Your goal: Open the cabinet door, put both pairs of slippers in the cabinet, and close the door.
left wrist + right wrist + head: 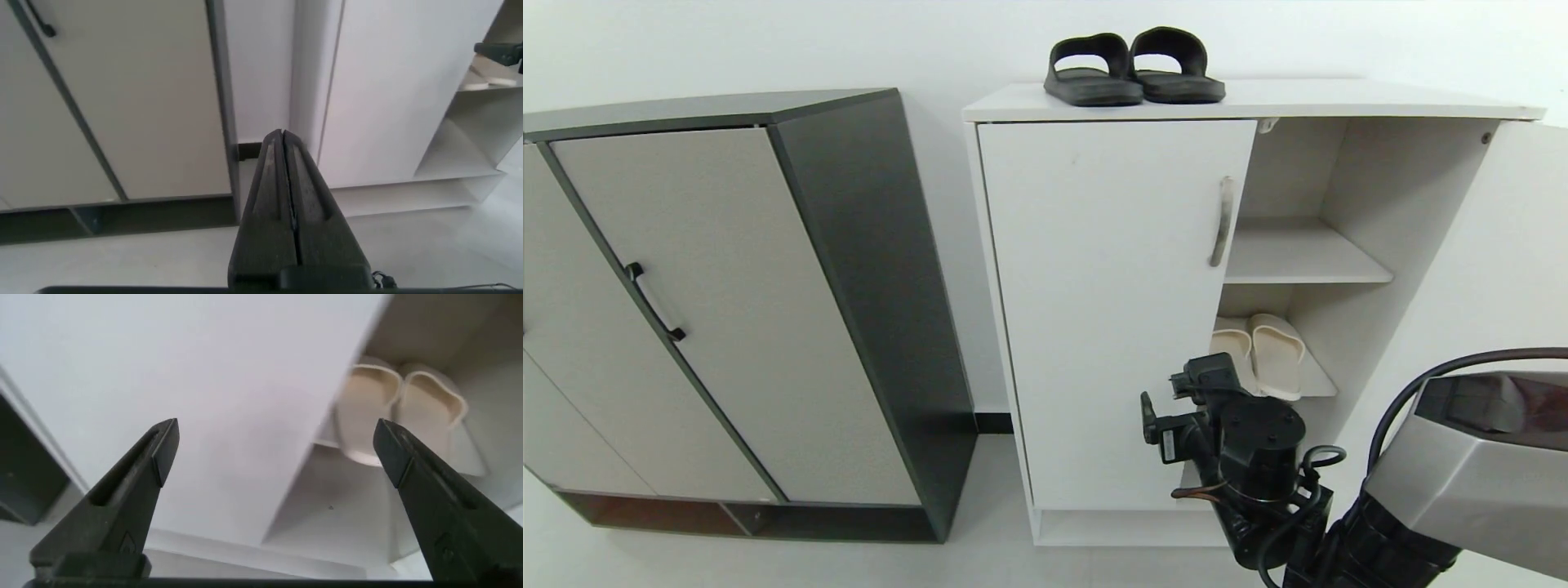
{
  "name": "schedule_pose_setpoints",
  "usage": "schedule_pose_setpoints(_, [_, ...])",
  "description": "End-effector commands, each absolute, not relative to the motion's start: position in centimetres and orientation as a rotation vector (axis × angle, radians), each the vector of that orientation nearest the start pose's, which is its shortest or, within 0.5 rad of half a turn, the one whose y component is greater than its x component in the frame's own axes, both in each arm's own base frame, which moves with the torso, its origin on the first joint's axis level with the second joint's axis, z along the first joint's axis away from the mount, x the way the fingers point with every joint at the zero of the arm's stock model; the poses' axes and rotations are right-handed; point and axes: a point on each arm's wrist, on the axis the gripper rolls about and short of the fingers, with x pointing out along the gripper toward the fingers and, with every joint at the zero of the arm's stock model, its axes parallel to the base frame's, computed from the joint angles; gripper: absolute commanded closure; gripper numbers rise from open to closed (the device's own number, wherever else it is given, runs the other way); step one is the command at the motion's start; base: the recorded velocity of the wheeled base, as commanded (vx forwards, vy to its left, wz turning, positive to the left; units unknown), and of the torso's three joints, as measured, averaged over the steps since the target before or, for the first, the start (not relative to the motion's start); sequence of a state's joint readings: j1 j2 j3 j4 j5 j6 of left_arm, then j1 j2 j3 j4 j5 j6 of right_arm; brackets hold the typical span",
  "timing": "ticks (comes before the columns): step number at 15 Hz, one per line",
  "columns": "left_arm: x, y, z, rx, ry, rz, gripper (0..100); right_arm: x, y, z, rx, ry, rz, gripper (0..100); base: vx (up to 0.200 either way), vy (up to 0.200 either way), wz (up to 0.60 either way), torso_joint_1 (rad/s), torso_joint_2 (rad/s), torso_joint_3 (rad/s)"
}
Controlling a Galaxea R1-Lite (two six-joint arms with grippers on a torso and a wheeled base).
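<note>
On top of the white cabinet (1339,98) I see the black slippers (1134,69), cream slippers (1262,351) on its lower shelf, right gripper (274,433) spread wide near them, left gripper (283,135) pressed together.

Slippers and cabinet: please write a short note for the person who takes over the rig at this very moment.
Left gripper: shut, holding nothing, low in front of the cabinets.
Right gripper: open, empty, in front of the open side of the white cabinet.
Cream slippers: side by side on the lower shelf inside.
Black slippers: together on top of the white cabinet.
Done: the cabinet is opened on its right side and the cream pair is in.
Left: put the black pair inside, then shut the cabinet.
</note>
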State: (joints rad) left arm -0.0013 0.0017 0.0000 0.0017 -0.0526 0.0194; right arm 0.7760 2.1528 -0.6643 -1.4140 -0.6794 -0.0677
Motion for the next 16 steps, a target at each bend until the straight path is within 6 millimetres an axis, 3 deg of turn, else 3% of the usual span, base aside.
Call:
schedule_pose_setpoints(1, [-2.27,-0.11,7.54,0.018,0.003,-0.054,100,26.08,23.71,7.49,-0.117,0.053,0.105,0,0.000,0.000,0.00,0.000,0.00,0.000])
schedule_pose_setpoints(16, [-2.27,-0.11,7.54,0.018,0.003,-0.054,100,26.50,23.74,6.92,-0.106,0.041,0.124,0,0.000,0.000,0.00,0.000,0.00,0.000])
